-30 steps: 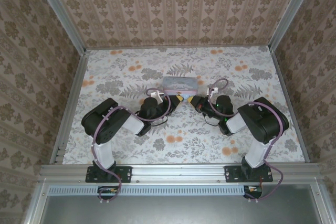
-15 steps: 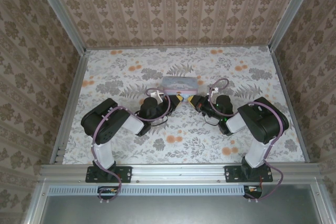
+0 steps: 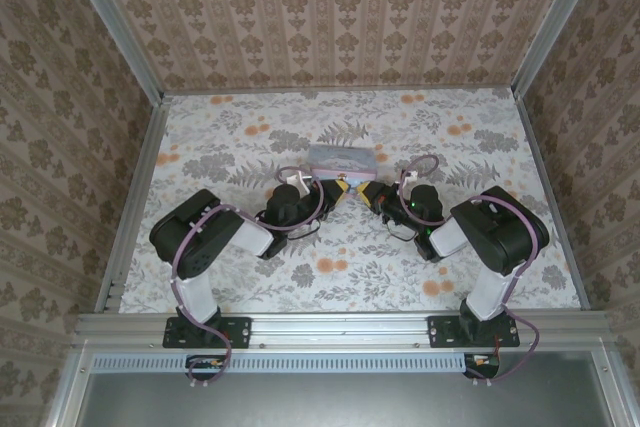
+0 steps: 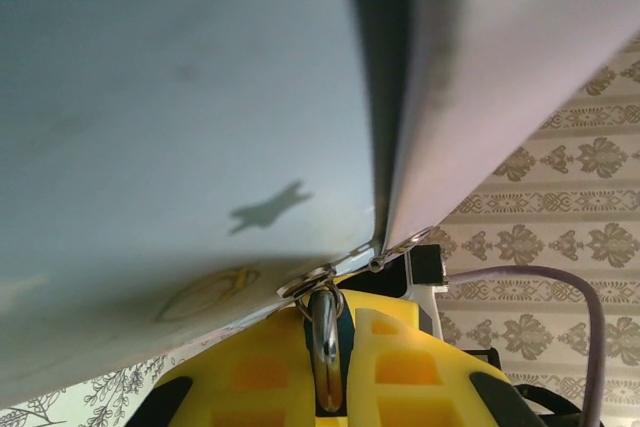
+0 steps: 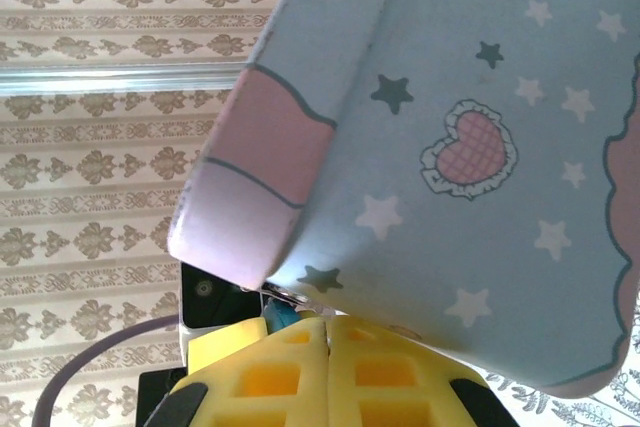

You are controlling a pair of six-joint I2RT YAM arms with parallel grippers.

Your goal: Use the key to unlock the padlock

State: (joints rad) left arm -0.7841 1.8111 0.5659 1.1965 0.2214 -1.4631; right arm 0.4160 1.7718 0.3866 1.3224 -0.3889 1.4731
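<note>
The flowered bench (image 3: 250,137) carries the pale blue tin (image 3: 345,157), which lies crosswise just beyond both grippers; the two arms meet nose to nose at its near side. The left gripper (image 3: 339,187) is pinched narrow on the small padlock, whose silvery shackle shows; its long axis lies along the fingers, with a small ring (image 4: 308,287) at its far end touching the tin's lower edge. The right gripper (image 3: 367,190) has its yellow fingers (image 5: 280,377) pressed together; the padlock (image 5: 283,318), a tiny teal scrap, sits just past its fingertips, toward the left gripper, which holds it. The coming move likely turns on the key and the keyhole, which is hidden; how the key stands to it I cannot tell.
</note>
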